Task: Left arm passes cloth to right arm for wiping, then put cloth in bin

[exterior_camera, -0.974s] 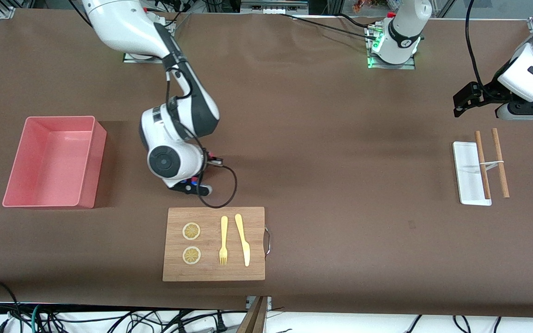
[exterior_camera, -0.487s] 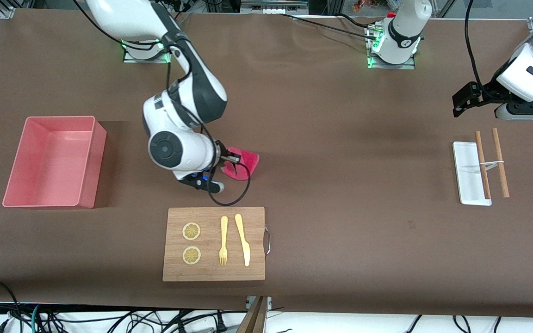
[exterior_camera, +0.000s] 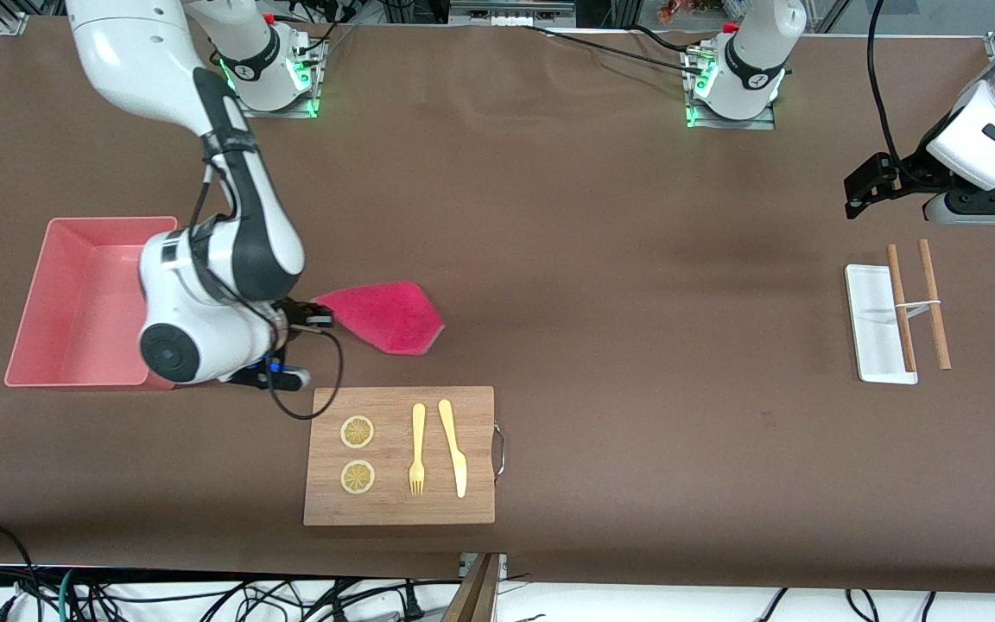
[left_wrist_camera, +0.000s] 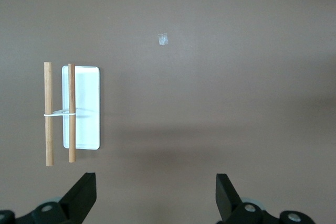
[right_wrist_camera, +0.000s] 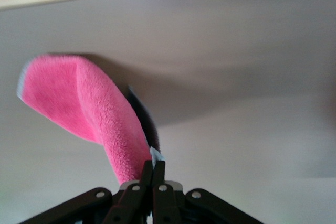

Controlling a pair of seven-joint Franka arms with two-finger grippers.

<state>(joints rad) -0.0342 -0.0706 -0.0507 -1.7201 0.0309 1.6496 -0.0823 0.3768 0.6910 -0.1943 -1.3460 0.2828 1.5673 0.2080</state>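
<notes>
At the right arm's end of the tabletop the bin is seen empty, so the last step is not yet done. Just beside the bin, the right gripper is pressed together on one corner of the cloth, which is pinched there and trails out from the gripper away from the bin, low over the tabletop; whether its free end touches the surface cannot be told. Nearer the front camera than the cloth, a board is set out with two lemon slices, a fork and a knife. Well apart from the bin, at the left arm's end, a white tray is crossed by two sticks; the left gripper is held over the tabletop just beside the tray, spread wide and holding nothing, and that arm waits. The handover is judged done, with the cloth in the right gripper and the wipe likely finished or nearly so. What is left is judged to be the carry over the bin's rim and the release.
</notes>
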